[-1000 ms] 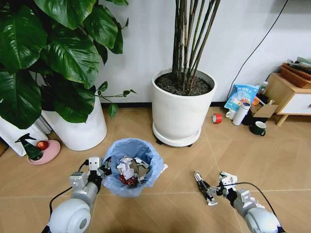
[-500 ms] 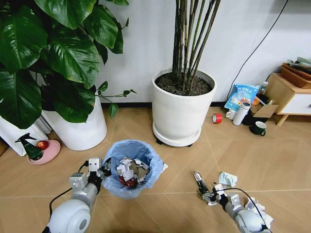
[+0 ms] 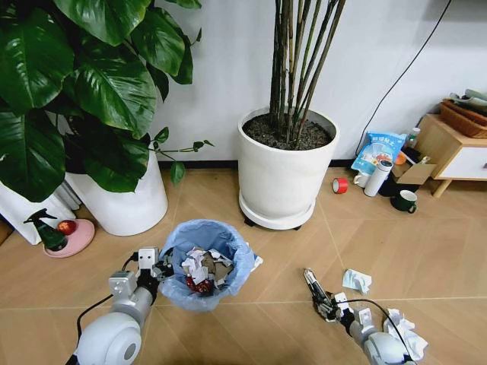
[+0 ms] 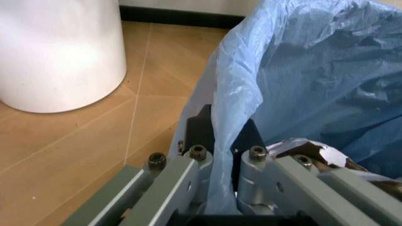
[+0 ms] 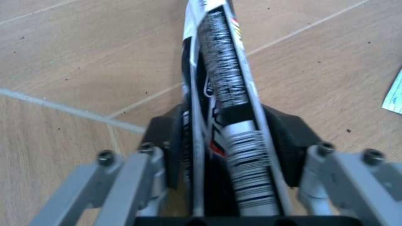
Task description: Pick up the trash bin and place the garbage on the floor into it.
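The trash bin [image 3: 207, 262], lined with a light-blue bag [image 4: 301, 80], holds paper wads and a red wrapper. My left gripper [image 3: 157, 268] is shut on its rim, one finger [image 4: 201, 129] outside the bag and the other inside. A flat dark wrapper [image 3: 312, 286] lies long on the floor [image 3: 289, 251], and my right gripper [image 3: 327, 306] is closing on its near end. In the right wrist view this wrapper [image 5: 220, 80] runs out between the closing jaws. A blue-white scrap [image 3: 355, 280] and a crumpled white paper wad [image 3: 403, 333] lie to the right of that gripper.
A large white plant pot [image 3: 285, 179] stands behind the bin, another [image 3: 125, 201] at the left. A pink dish with a spray bottle [image 3: 57, 232] sits far left. A red tape roll [image 3: 340, 185], cups, a bag and a wooden cabinet [image 3: 453, 152] crowd the back right.
My right arm has come down to the floor, uncovering the blue-white scrap and the paper wad. The dark wrapper is now between its closing jaws. Left arm and bin hold still.
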Robot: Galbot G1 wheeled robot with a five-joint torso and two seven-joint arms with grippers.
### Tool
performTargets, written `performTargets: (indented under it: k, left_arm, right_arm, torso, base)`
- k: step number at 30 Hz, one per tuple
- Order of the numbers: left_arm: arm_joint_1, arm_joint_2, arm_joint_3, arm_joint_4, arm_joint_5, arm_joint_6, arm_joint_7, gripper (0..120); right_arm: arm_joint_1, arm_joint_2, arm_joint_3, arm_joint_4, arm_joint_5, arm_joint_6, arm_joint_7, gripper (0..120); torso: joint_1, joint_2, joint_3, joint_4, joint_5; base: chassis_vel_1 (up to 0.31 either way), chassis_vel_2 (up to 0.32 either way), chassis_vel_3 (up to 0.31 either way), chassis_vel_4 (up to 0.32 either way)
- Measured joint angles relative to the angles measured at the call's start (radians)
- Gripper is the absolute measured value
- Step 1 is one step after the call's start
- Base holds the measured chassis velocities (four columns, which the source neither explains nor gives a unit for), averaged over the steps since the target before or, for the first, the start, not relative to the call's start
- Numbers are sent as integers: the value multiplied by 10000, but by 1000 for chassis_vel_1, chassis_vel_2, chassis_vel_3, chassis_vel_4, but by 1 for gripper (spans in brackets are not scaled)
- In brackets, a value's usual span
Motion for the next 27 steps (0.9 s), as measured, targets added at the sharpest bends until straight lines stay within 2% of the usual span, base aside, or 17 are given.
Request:
performTargets:
  k: [2, 6, 7, 10, 15, 17, 21, 24, 25, 27]
  left_arm:
    - [11, 11, 0, -1, 1, 0, -3, 0]
    - [47, 55, -7, -56, 0, 0, -6, 0]
    - [47, 55, -7, -56, 0, 0, -6, 0]
    - [68, 94, -19, -117, -9, 0, -7, 0]
    - [69, 168, -47, -144, -37, 0, -8, 0]
    - [46, 242, -56, -145, -79, -1, -9, 0]
    - [6, 320, -48, -130, -178, 1, -19, 0]
    - [-128, 494, -22, 9, -345, 29, -31, 0]
    - [-128, 494, -22, 9, -345, 29, -31, 0]
    - [-285, 602, 8, 215, -495, 56, -29, 0]
  right_arm:
    - [0, 8, 3, -6, 4, 10, 7, 34]
    - [-85, 76, 31, 120, 6, 20, 84, 15]
    - [-85, 76, 31, 120, 6, 20, 84, 15]
    - [-198, 93, 123, 447, 7, 0, 152, 4]
    - [-353, 7, 302, 1178, 50, -59, 184, 0]
    - [-505, -156, 429, 2018, 160, -87, 177, 0]
    - [-568, -318, 499, 2794, 177, -40, 154, 0]
    - [-637, -726, 437, 3909, 174, -67, 95, 0]
    - [-637, -726, 437, 3909, 174, -67, 95, 0]
    - [-650, -1120, 275, 5025, 287, -408, 62, 0]
  torso:
    - [0, 0, 0, 0, 1]
    - [0, 0, 1, 3, 11]
    - [0, 0, 1, 3, 11]
    - [0, -1, 2, 1, 15]
    - [0, -1, 1, 3, 6]
    - [0, -1, 2, 2, 7]
    - [0, -1, 1, 3, 6]
    - [0, -1, 2, 2, 7]
    - [0, -1, 2, 2, 7]
    - [1, 0, 1, 2, 5]
  base:
    - [0, 0, 0, 0]
    - [0, 0, 0, 0]
    - [0, 0, 0, 0]
    - [0, 0, 0, 0]
    - [0, 0, 0, 0]
    - [0, 0, 0, 0]
    - [0, 0, 0, 0]
    - [0, 0, 0, 0]
    - [0, 0, 0, 0]
    - [0, 0, 0, 0]
